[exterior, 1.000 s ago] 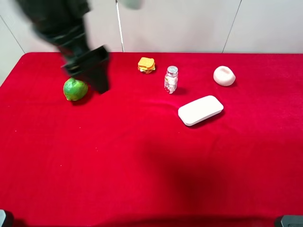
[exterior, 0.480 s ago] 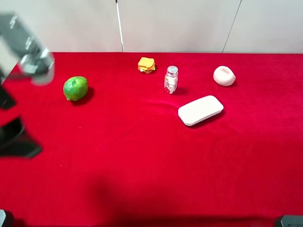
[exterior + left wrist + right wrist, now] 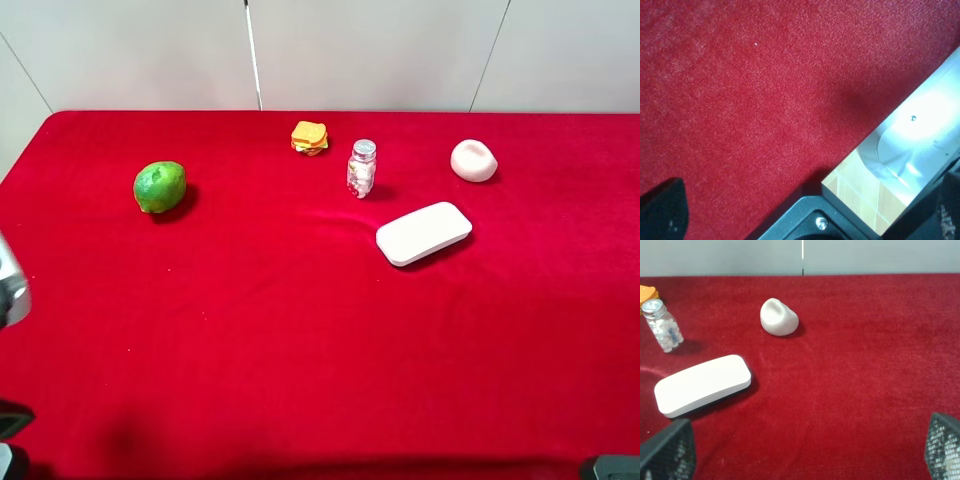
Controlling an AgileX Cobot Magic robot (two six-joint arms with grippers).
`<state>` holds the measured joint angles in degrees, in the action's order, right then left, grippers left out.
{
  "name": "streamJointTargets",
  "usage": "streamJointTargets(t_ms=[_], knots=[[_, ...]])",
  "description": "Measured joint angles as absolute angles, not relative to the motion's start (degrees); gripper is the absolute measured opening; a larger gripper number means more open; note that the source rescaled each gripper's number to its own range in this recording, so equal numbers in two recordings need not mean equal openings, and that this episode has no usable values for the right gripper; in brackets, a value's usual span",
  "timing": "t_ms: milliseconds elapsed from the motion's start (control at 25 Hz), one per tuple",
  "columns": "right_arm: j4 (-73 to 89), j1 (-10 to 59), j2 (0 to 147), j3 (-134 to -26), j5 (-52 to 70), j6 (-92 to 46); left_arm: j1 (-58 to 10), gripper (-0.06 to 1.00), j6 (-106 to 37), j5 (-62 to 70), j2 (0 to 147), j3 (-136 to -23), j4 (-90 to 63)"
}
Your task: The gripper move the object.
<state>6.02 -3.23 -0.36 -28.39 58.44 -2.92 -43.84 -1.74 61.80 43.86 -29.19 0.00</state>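
Observation:
The small clear bottle (image 3: 361, 168) with a white cap and pale contents stands upright at the back middle of the red cloth; it also shows in the right wrist view (image 3: 662, 329). My left gripper (image 3: 807, 207) is open and empty over the table's front left edge, far from the bottle; only a blurred piece of its arm (image 3: 9, 292) shows at the left edge. My right gripper (image 3: 805, 450) is open and empty, low at the front right, well short of the bottle.
A green lime (image 3: 160, 187) lies at the back left. A yellow-orange toy (image 3: 309, 137) sits just left of the bottle. A flat white case (image 3: 423, 233) lies in front of and right of it, with a white lump (image 3: 473, 160) behind. The wooden table edge (image 3: 860, 187) shows.
My left arm has swung away from beside the lime, down the left side to the front left corner, nearly out of the exterior view. The lime, the bottle and the other things have not moved.

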Motion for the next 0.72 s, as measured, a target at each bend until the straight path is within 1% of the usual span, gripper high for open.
streamJointTargets(t_ms=[520, 640, 720], knots=[[6.02, -3.23, -0.36, -28.39, 58.44, -2.92, -43.27, 1.0, -1.74, 60.88, 32.35, -27.76, 0.0], [6.02, -3.23, -0.36, -28.39, 58.44, -2.92, -39.24, 1.0, -1.74, 60.94, 27.85, -27.76, 0.0], [6.02, -3.23, -0.36, -28.39, 58.44, -2.92, -34.43, 1.0, -1.74, 60.97, 24.44, -27.76, 0.0]])
